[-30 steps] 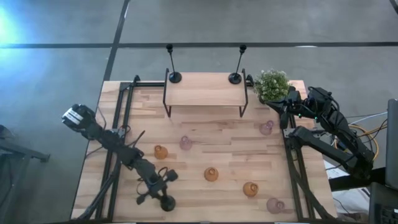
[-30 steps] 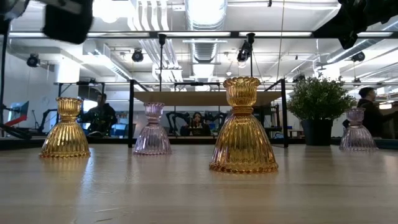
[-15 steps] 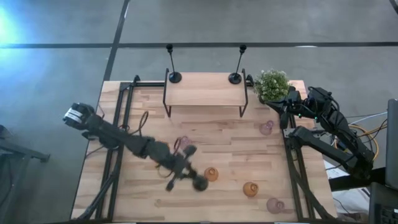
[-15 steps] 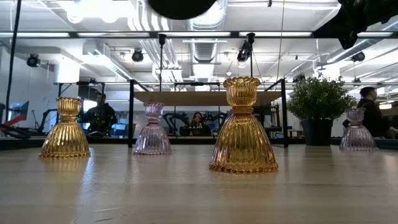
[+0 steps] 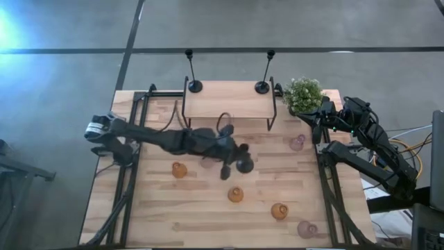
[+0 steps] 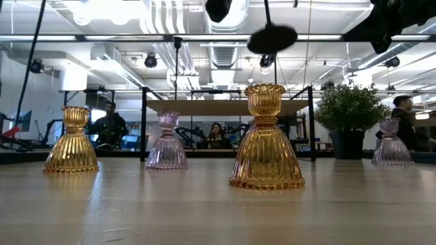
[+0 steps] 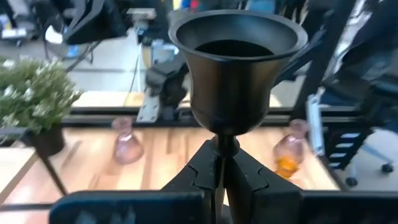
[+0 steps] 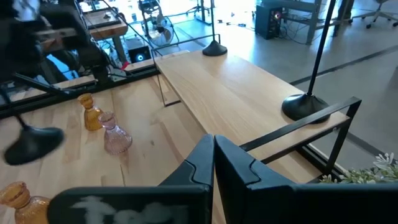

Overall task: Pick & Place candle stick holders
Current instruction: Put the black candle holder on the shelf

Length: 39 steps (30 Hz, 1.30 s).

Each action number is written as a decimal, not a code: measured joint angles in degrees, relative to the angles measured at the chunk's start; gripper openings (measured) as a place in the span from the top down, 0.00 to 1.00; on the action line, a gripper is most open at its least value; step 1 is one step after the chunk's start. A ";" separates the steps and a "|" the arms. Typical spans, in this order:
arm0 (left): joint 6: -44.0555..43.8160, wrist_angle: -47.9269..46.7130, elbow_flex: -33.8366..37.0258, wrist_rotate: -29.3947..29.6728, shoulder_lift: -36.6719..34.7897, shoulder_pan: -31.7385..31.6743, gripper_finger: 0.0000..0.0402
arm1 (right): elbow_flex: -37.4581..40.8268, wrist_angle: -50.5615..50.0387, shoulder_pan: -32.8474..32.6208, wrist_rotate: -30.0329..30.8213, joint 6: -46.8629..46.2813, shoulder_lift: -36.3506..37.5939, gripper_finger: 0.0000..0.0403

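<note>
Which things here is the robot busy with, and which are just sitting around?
For the job:
- black holder held in the left tool
- two black holders on the shelf

Just there:
- amber glass holder
- pink glass holder
- green plant
- wooden shelf

left hand (image 7: 219,177) clamped, right hand (image 8: 213,162) closed

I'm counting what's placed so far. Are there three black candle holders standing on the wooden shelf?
No, only two black candle holders stand on the shelf; the left gripper carries a third.
</note>
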State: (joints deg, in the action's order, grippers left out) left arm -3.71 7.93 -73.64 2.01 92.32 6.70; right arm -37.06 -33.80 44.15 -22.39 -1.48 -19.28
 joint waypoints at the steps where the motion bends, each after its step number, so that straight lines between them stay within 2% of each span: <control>1: 0.21 -1.27 -1.27 -0.13 0.98 -0.73 0.96 | 0.00 0.00 0.00 0.00 0.01 0.00 0.98; 6: 0.73 -2.98 -6.58 1.57 5.06 -4.64 0.96 | 0.00 0.00 0.01 0.00 0.00 -0.01 0.98; 9: 0.86 -3.17 -8.73 5.66 6.43 -6.63 0.96 | 0.00 0.02 0.01 0.00 0.01 0.00 0.98; 17: 3.06 -3.78 -9.65 25.48 6.81 -10.33 0.96 | 0.00 -0.01 0.01 0.00 0.02 0.01 0.98; 19: 3.15 -3.84 -9.65 28.74 6.81 -11.36 0.96 | 0.00 0.00 0.00 0.00 0.02 -0.01 0.98; 32: -1.96 -1.37 -10.01 35.16 10.13 -17.81 0.96 | 0.00 0.02 -0.01 0.00 0.00 0.00 0.98; 39: -2.53 -3.34 -15.27 36.73 13.15 -20.41 0.96 | 0.00 0.01 0.00 0.00 0.00 -0.01 0.98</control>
State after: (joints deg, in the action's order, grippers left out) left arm -6.24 4.59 -88.91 38.73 105.47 -13.71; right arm -37.06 -33.79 44.15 -22.39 -1.48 -19.29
